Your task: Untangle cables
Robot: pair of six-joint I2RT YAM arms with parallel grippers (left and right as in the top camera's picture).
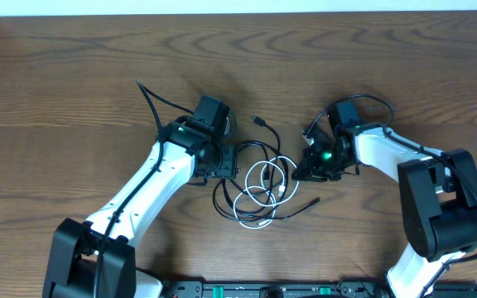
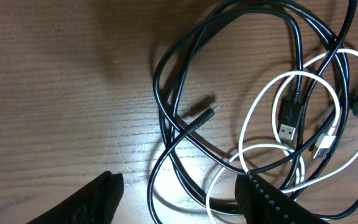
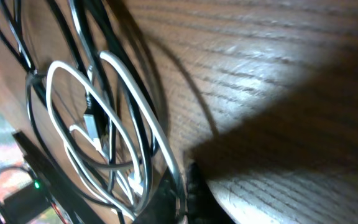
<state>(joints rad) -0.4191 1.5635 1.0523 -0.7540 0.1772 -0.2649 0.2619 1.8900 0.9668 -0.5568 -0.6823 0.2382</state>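
Brown wood-grain bench (image 1: 73,74) carries two long thin black cables (image 2: 156,81) and a shorter white cable (image 2: 288,73), tangled between both arms. The left gripper (image 2: 179,183) stands wide over the tangle's left edge. The right gripper (image 1: 305,171) is closed at its right edge; whether it pinches a cord is unclear.

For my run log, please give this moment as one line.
two black cables and white cable: tangled on table | left gripper: open above them | right gripper: shut at tangle edge, hold unclear

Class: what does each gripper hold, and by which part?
The left gripper is open, holding nothing. The right gripper is shut at the cables' edge; what it pinches cannot be told.
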